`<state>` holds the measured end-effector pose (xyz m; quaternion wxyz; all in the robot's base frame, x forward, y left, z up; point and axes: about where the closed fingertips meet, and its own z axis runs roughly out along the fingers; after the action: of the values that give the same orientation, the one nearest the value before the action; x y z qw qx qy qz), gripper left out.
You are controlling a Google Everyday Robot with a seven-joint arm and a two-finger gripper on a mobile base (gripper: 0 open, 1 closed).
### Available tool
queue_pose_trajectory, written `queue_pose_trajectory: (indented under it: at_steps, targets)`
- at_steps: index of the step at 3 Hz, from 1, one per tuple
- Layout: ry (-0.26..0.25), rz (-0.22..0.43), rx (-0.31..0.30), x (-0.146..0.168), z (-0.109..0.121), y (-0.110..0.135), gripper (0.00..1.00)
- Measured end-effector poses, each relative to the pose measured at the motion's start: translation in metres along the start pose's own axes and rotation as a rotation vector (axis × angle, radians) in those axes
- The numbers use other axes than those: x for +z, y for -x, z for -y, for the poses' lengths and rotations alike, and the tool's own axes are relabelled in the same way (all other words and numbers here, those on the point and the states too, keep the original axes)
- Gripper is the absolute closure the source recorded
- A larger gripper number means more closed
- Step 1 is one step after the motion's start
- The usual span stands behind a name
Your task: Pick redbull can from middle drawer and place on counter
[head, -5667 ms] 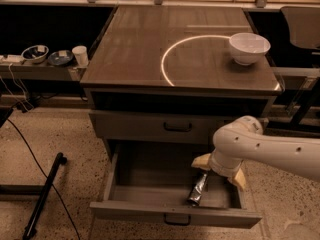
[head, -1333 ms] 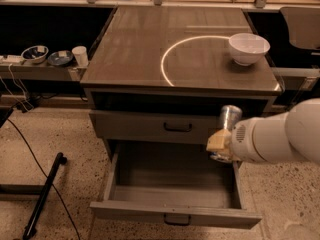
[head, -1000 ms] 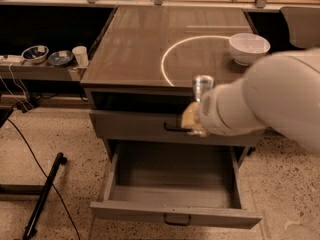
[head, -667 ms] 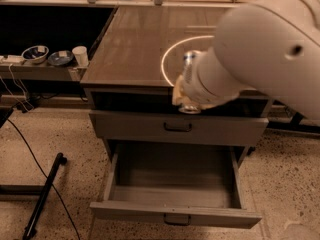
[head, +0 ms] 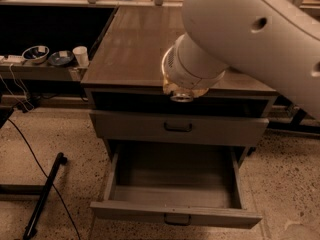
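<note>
One can [head: 181, 98] is what this job turns on, and it is out of the drawer [head: 175, 173], which stands open below the desk with a bare floor. Only the can's shiny round rim shows. It pokes out beneath the wrist of the arm [head: 240, 39], right at the front edge of the desk top [head: 135, 44] and about midway along that edge. The gripper [head: 182, 91] is there too, tucked under the wrist. I judge it closed on the can, since the can hangs clear of any surface.

The main risk is height. The rim looks only a little above the front edge, so a low push toward the back edge could knock the can against that edge. The knock could twist the can in the grip or shake it loose, and it would then fall past the shut drawer [head: 177, 127] into the open one or onto the floor.

Letting go too close to the front edge is the second risk. A slim, tall can tips easily and could roll off. Whether it hangs upright or tilted cannot be told, and set down tilted it would likely topple.

The arm also hides most of the right half of the desk top, so anything standing there could be bumped. The cup [head: 80, 55] and bowls [head: 35, 53] off the left edge are well apart.
</note>
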<state>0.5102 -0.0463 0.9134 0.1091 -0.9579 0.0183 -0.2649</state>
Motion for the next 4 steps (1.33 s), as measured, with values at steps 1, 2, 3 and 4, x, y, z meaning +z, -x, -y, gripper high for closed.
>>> queue_pose_trajectory:
  at_steps: [1, 2, 3, 4]
  targets:
    - [0.017, 0.025, 0.056, 0.024, -0.02, -0.032, 1.0]
    - [-0.017, 0.063, 0.167, 0.076, -0.037, -0.079, 1.0]
    - [-0.036, 0.095, 0.291, 0.134, -0.054, -0.111, 1.0]
    - [-0.042, 0.114, 0.33, 0.152, -0.055, -0.124, 0.82]
